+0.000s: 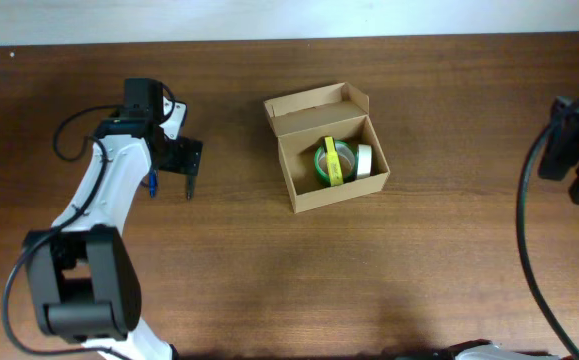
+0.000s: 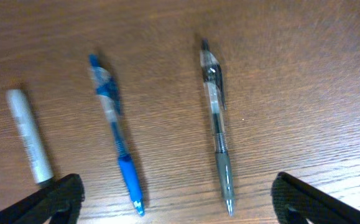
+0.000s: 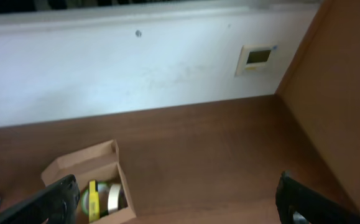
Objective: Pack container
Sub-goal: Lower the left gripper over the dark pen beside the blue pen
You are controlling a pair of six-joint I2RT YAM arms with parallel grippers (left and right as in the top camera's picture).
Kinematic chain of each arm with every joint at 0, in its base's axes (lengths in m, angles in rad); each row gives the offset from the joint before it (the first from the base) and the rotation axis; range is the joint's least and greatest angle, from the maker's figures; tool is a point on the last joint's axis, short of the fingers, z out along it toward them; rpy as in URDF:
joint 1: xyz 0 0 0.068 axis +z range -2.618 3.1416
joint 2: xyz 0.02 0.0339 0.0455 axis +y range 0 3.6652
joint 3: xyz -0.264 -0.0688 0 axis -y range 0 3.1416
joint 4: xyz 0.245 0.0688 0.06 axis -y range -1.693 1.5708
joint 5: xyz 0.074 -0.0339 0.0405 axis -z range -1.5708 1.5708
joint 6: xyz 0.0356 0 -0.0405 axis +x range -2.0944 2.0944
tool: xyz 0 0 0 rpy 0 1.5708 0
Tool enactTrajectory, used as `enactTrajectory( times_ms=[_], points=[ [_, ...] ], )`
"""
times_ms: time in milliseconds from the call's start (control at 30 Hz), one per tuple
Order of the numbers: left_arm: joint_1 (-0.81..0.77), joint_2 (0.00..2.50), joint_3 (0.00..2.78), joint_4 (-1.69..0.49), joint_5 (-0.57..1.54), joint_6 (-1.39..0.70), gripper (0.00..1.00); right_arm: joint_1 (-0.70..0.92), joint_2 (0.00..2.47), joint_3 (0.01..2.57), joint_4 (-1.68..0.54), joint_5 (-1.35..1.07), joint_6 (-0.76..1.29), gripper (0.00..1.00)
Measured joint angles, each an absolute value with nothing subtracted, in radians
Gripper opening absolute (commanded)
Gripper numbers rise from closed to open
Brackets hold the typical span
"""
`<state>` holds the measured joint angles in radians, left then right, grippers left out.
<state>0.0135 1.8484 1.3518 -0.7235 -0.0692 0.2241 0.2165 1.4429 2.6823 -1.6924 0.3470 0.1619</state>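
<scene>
The light-brown cardboard container [image 1: 334, 195] stands open at the table's middle, lid flap up at the back. It also shows in the right wrist view [image 3: 83, 165]. Inside stand a green tape roll [image 1: 333, 161], a long yellow object and a white tape roll [image 1: 365, 160]. My left gripper [image 1: 172, 185] is open, low over the table left of the container. In the left wrist view a blue pen [image 2: 116, 130] and a grey pen [image 2: 217, 121] lie between its fingers [image 2: 176, 208], with a white marker [image 2: 29, 135] at the left. My right gripper [image 3: 176, 202] is open and empty, raised at the far right.
A white wall [image 3: 136, 68] runs along the table's far edge. A brown side panel [image 3: 341, 93] stands at the right in the right wrist view. Black cables [image 1: 534, 240] hang from the right arm.
</scene>
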Motion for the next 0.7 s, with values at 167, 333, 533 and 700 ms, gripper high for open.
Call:
enactTrajectory(
  times_ms=[167,333,533,700],
  points=[
    [0.014,1.934,1.352,-0.705,-0.048,0.229,0.92,0.216,1.450,2.658,-1.692,0.317,0.162,0.99],
    [0.014,2.000,1.352,-0.692,-0.031,0.229,0.89,0.216,1.450,2.656,-1.692,0.304,0.162,0.99],
    [0.014,2.007,1.352,-0.684,-0.006,0.229,0.89,0.216,1.450,2.656,-1.692,0.285,0.162,0.99],
    [0.014,2.007,1.352,-0.693,0.002,0.228,0.89,0.216,1.450,2.656,-1.692,0.278,0.162,0.99]
  ],
)
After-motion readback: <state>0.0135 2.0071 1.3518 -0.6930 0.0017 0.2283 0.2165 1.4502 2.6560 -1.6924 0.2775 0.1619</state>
